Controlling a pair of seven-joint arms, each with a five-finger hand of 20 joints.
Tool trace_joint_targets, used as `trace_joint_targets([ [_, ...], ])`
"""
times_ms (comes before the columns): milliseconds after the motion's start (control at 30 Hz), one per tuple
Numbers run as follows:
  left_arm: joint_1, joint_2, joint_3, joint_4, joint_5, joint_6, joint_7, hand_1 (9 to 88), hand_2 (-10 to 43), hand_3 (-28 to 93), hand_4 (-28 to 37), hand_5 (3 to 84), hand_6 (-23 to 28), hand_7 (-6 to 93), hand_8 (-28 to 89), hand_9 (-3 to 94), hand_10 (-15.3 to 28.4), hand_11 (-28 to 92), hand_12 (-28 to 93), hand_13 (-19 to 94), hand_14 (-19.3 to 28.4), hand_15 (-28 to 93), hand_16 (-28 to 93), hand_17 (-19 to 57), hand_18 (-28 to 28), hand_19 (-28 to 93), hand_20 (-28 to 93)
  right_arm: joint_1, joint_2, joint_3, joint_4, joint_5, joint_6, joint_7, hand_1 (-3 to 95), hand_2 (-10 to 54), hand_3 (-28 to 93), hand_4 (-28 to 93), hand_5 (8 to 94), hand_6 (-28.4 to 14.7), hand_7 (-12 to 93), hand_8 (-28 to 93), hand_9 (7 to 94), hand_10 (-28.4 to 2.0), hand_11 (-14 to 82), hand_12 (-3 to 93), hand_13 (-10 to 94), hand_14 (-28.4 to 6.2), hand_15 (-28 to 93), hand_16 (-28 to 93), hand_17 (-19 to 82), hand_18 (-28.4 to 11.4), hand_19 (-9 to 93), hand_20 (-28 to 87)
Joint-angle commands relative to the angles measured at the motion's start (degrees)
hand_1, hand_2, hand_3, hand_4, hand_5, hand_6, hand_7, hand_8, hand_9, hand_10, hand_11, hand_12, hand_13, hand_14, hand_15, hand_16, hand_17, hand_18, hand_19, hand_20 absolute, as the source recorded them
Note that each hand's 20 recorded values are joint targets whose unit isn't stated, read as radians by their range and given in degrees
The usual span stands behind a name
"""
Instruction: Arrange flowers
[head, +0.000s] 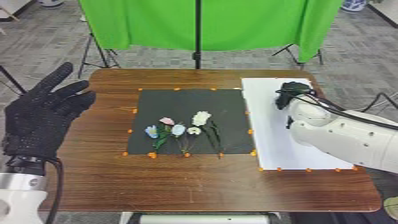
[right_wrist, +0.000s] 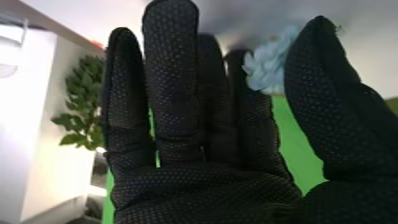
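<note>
Flowers with green stems lie on the black mat (head: 164, 106): a pink flower (head: 167, 121), a blue flower (head: 151, 131), a pale blue flower (head: 179, 130), a small white flower (head: 194, 130) and a larger white flower (head: 202, 118). My right hand (head: 294, 92) is over the far part of the white board (head: 266, 100). In the right wrist view, my right hand (right_wrist: 195, 135) has straight fingers and the thumb apart. A light blue flower (right_wrist: 268, 62) appears between them, partly hidden; whether they touch it is unclear. My left hand (head: 40, 117), fingers relaxed, is at the table's left side.
Orange markers line the edges of the mat and board on the brown table (head: 204, 187). Behind the table hang a green cloth (head: 258, 25) and a black pole (head: 197, 35). A leafy plant (right_wrist: 82, 102) stands beyond my right hand.
</note>
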Motion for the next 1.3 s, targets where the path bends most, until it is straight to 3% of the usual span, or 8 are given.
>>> trace_joint_targets([
  [33,1.0,-0.51,0.42,0.17,0.12,0.39,0.7,23.6,6.3,78,-21.8,33.3,8.3,16.6,-10,34.3,21.4,32,13,27,28.4,62,-12,-5.2,26.3,62,27,1.5,-1.4,-2.9,-0.7,-3.1,6.8,-1.2,37.1,-9.5,80,-28,48.8,1.9,16,-14,58.3,-10.7,11.2,13.0,70,-7.4,55,14,38,-18.6,87,-3],
  [133,1.2,-0.72,0.28,0.11,0.48,-0.14,0.69,23.6,6.3,78,-21.8,33.4,8.3,16.6,-10,34.2,21.4,32,13,27,28.4,62,-12,-5.2,26.3,62,27,2.1,-1.7,-3.8,-1.4,-4.0,6.9,-2.0,37.0,-9.5,80,-28,46.3,1.7,16,-14,56.3,-10.8,11.2,13.2,69,-7.4,55,14,38,-18.6,87,-3],
  [367,1.1,-0.66,0.37,0.05,0.34,0.25,0.56,23.7,6.2,79,-21.9,33.4,8.3,16.6,-10,34.2,21.4,32,13,27,28.4,62,-12,-5.2,26.2,62,27,2.0,-2.2,-4.4,-2.1,-4.3,6.4,-3.7,36.4,-9.5,81,-28,41.0,0.2,15,-13,49.4,-11.8,9.8,13.3,66,-7.6,57,14,38,-18.8,87,-3],
  [500,1.3,-0.62,0.25,-0.09,0.39,0.24,0.65,23.7,6.3,78,-21.9,33.4,8.3,16.7,-10,34.2,21.4,32,13,27,28.4,62,-12,-5.2,26.2,62,27,1.3,-2.4,-3.6,-1.8,-4.4,3.9,-2.2,37.7,-9.5,79,-28,45.0,2.5,16,-13,52.7,-10.8,10.3,13.3,66,-7.6,57,13,37,-18.8,86,-2],
  [767,1.9,-0.62,-0.2,-0.27,0.38,0.01,1.13,23.7,6.2,78,-21.8,33.4,8.3,16.5,-10,34.2,21.4,32,13,27,28.4,62,-12,-5.2,26.2,62,27,1.6,-2.2,-5.7,-0.7,-5.1,4.3,0.5,42.0,-9.5,79,-28,59.9,4.3,18,-14,63.7,-10.5,12.2,13.2,72,-5.9,54,14,39,-17.5,86,-1],
  [967,2.0,-0.67,-0.27,-0.26,0.3,0.17,1.04,23.7,6.2,78,-21.8,33.4,8.3,16.5,-10,34.2,21.4,32,13,27,28.4,62,-12,-5.2,26.2,62,27,1.5,-2.0,-5.8,-0.7,-6.0,4.3,1.0,41.0,-9.5,79,-28,56.0,3.6,17,-14,60.4,-11.4,12.0,13.2,71,-6.6,53,17,40,-17.3,87,0],
  [1200,1.6,-0.49,0.11,-0.13,0.39,-0.06,1.08,23.6,6.2,78,-21.8,33.4,8.3,16.6,-10,34.2,21.4,32,13,27,28.4,62,-12,-5.2,26.2,62,27,2.9,-3.1,-10.3,0.3,-8.4,8.7,3.8,46.3,-9.5,76,-28,66.7,3.4,20,-11,73.8,-9.6,17.4,15.4,78,-2.8,54,23,44,-15.8,92,1],
  [1300,1.9,-0.41,-0.04,-0.16,0.38,-0.02,1.2,23.6,6.2,78,-21.8,33.4,8.3,16.6,-10,34.2,21.4,32,13,27,28.4,62,-12,-5.2,26.2,62,27,3.3,-3.2,-11.6,0.9,-9.8,10.6,4.6,53.7,-9.5,69,-28,71.5,1.7,27,-3,85.6,-6.8,9.9,29.0,82,-0.2,52,26,47,-14.5,93,2],
])
